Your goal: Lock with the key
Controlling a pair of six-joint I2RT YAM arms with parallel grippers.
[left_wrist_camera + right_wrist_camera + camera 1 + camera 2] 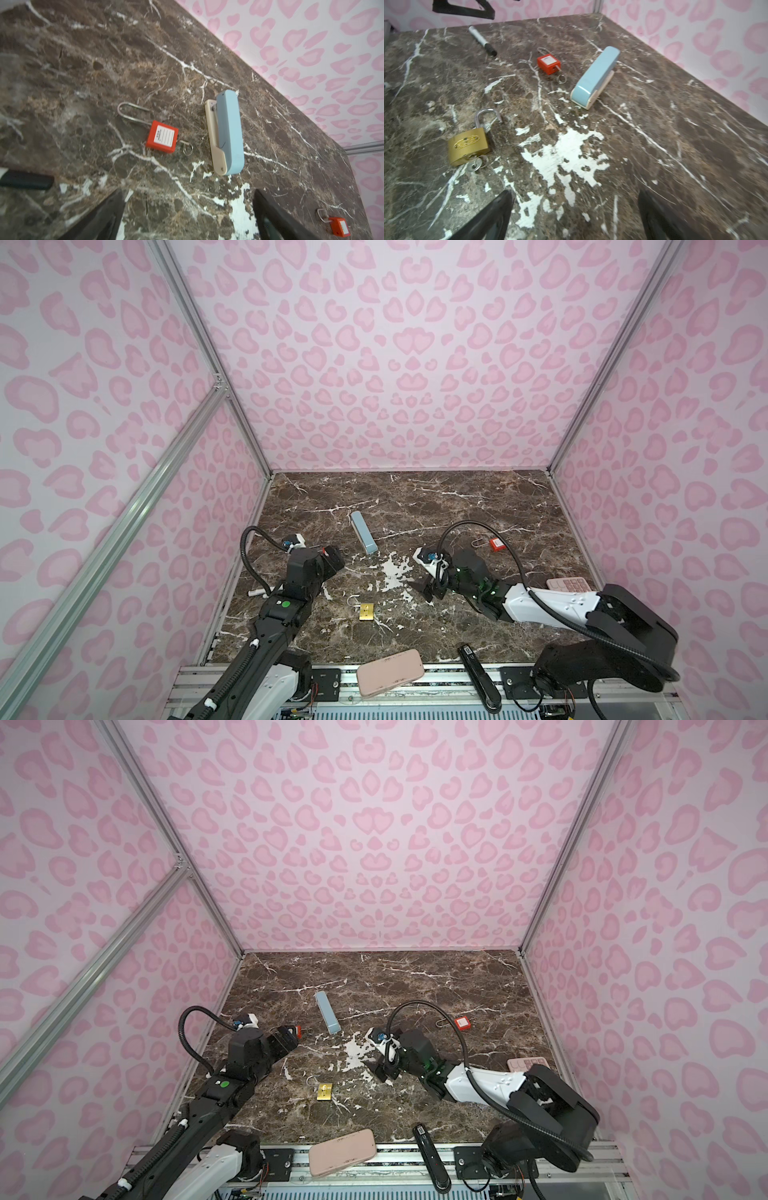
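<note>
The table [457, 506] is a brown marble-look slab with white veins, plus a patch around the middle where the finish has flaked off to white. Both arms reach in from the front edge. The left gripper [334, 562] sits near the left edge, fingers [108, 214] spread wide with nothing in them. The right gripper [428, 591] is over the flaked patch, fingers [496, 216] also wide apart and empty.

A flat pink case [390, 672] hangs over the front edge, with a glossy black stapler [478, 676] beside it. The blue stapler [363, 533], smooth rounded plastic on a cream base, lies around the middle. A pink calculator [569, 584] peeks out by the right edge.

The brass padlock [468, 145] is a chunky gold block lying flat nearer the front edge, between the two arms, with its steel shackle swung open. It's off to the left-edge side of the right fingers, near but not touching. Its key [477, 163] is stuck in the bottom, with a split ring on it.

The red padlock [162, 137] has a square plastic body, a white label and a long thin shackle. It lies just ahead of the left fingers, in line with the gap, untouched. A second key [187, 145] pokes out of it toward the blue stapler. Another red lock [496, 544] is toward the right edge, well apart from both grippers. A marker [482, 41] lies by the left edge.
</note>
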